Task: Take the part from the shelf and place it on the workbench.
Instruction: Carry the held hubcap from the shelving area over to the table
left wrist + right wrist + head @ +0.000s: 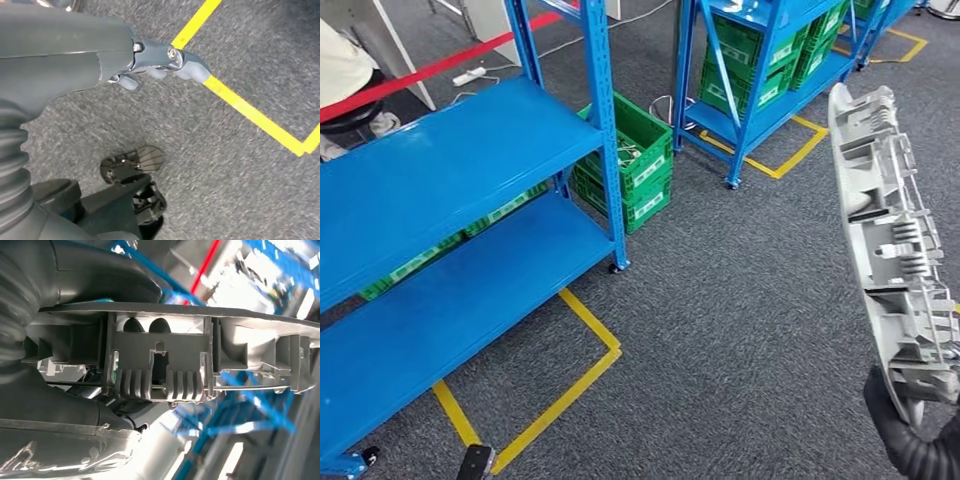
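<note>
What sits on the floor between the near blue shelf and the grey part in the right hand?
In the head view, stacked green crates and yellow tape are on the grey carpet between the near blue shelf and the grey part held by the right hand.

a grey speckled carpet floor carries a blue metal shelf rack at nine o'clock, with yellow tape lines around its foot. stacked green plastic crates sit on the carpet at twelve o'clock, just beside the rack's post.

a warehouse: blue shelving racks, green crates, yellow floor tape
</note>
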Available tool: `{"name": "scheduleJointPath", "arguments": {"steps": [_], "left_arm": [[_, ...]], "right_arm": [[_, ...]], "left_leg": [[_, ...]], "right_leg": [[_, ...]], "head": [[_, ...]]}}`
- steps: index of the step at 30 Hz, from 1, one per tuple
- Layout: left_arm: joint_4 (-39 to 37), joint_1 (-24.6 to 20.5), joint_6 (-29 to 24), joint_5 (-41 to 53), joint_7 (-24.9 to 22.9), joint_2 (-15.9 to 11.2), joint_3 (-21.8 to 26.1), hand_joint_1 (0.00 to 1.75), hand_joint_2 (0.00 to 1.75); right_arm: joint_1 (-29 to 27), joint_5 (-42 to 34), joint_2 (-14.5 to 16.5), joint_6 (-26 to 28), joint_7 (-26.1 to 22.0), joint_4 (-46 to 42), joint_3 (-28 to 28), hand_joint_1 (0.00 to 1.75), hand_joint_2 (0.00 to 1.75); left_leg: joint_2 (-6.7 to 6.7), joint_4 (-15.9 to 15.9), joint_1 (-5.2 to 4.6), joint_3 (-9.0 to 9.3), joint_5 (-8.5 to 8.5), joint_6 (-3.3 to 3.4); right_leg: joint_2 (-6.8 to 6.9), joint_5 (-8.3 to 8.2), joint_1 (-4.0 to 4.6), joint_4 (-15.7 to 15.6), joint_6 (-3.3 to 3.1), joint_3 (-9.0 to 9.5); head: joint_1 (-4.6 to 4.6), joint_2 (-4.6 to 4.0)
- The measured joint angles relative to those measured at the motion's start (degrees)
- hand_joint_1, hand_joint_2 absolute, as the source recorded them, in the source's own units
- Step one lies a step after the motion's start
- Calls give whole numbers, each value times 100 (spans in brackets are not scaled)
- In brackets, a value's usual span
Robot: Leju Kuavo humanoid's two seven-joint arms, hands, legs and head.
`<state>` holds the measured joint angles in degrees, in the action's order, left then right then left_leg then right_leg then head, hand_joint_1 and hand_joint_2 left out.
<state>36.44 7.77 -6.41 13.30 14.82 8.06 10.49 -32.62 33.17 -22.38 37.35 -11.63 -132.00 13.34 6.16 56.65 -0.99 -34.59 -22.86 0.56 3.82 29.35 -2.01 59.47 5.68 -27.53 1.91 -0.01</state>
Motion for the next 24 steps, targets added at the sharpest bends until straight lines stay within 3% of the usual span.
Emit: {"name": "scheduleJointPath", "arguments": {"steps": [1,2,3,4,6,8,9,10,11,13,14,16,18,19,20,21,23,24], "left_arm": [[3,10,1,1,5,-1,42,0,175],[2,18,8,5,9,3,68,0,175],[2,27,15,16,11,2,86,0,175],[0,36,32,41,12,9,93,0,175],[-1,59,79,133,-4,28,109,0,175],[-1,69,119,236,-52,52,118,0,175],[-1,64,128,271,-78,61,120,0,175],[0,55,135,295,-96,68,120,0,175],[0,43,140,312,-107,74,120,0,175],[3,10,145,328,-113,76,121,0,175],[5,-9,144,338,-114,77,121,0,175],[11,-38,144,357,-118,81,120,0,175],[24,-47,149,366,-145,97,116,0,175],[43,-43,155,361,-172,105,114,0,175],[72,-30,164,354,-200,114,112,0,175],[106,-9,172,344,-229,121,109,0,175],[176,59,180,321,-277,124,108,0,175],[204,92,181,313,-298,121,109,0,175]], "right_arm": [[6,-10,42,0,-56,-16,-21,175,175],[6,-16,87,0,-100,-30,-42,175,175],[-1,-21,128,0,-137,-39,-66,175,175],[-15,-39,168,0,-165,-50,-96,175,175],[-58,-144,271,0,-235,-107,-189,175,175],[-105,-284,378,-1,-300,-176,-319,175,175],[-134,-339,427,-2,-327,-201,-384,175,175],[-169,-383,474,-4,-356,-221,-442,175,175],[-206,-420,518,-7,-387,-243,-493,175,175],[-258,-500,597,-18,-446,-296,-581,175,175],[-272,-540,632,-25,-469,-324,-625,175,175],[-308,-608,699,-40,-515,-381,-717,175,175],[-374,-662,770,-56,-559,-438,-801,175,175],[-409,-688,809,-68,-581,-464,-842,175,175],[-433,-709,844,-81,-601,-486,-883,175,175],[-446,-720,877,-96,-620,-502,-916,175,175],[-455,-721,944,-121,-645,-525,-965,175,175],[-460,-721,978,-129,-648,-533,-979,175,175]], "left_leg": [[46,14,5,-10,38,-21],[92,15,20,-10,83,-42],[59,32,47,-31,66,-77],[-51,94,69,-65,-57,-110],[-379,505,82,-179,-635,-154],[-553,1207,65,-297,-1208,-100],[-581,1486,50,-305,-1310,-58],[-599,1599,27,-236,-1262,-8],[-624,1511,-4,-77,-1114,49],[-819,815,-88,480,-813,196],[-940,376,-113,769,-770,255],[-1083,-177,-142,1080,-804,273],[-968,-285,-127,1044,-727,238],[-889,-305,-113,987,-653,249],[-804,-325,-96,919,-573,267],[-717,-338,-83,842,-502,281],[-546,-332,-89,693,-380,294],[-451,-326,-90,617,-320,287]], "right_leg": [[14,100,31,-192,-68,87],[-41,89,47,-211,-162,27],[-93,52,59,-217,-213,-47],[-139,-5,71,-205,-265,-122],[-242,-152,83,-204,-343,-288],[-375,-329,113,-199,-387,-479],[-452,-417,135,-193,-401,-579],[-534,-501,157,-187,-410,-690],[-618,-577,174,-183,-413,-782],[-777,-717,197,-181,-407,-926],[-848,-788,205,-181,-401,-979],[-973,-943,203,-206,-366,-1056],[-1078,-1093,197,-278,-310,-1115],[-1035,-1049,206,-269,-283,-1164],[-922,-882,219,-162,-258,-1240],[-757,-590,222,79,-234,-1330],[-493,18,203,858,-168,-1489],[-441,136,176,1237,-134,-1515]], "head": [[-2,-1],[-14,-2],[-19,-2],[-27,-1],[-52,-1],[-67,-1],[-69,-1],[-68,-1],[-68,-1],[-67,-1],[-67,-1],[-64,-1],[-71,-1],[-73,-1],[-65,-1],[-57,-1],[-35,-1],[-32,-1]]}}
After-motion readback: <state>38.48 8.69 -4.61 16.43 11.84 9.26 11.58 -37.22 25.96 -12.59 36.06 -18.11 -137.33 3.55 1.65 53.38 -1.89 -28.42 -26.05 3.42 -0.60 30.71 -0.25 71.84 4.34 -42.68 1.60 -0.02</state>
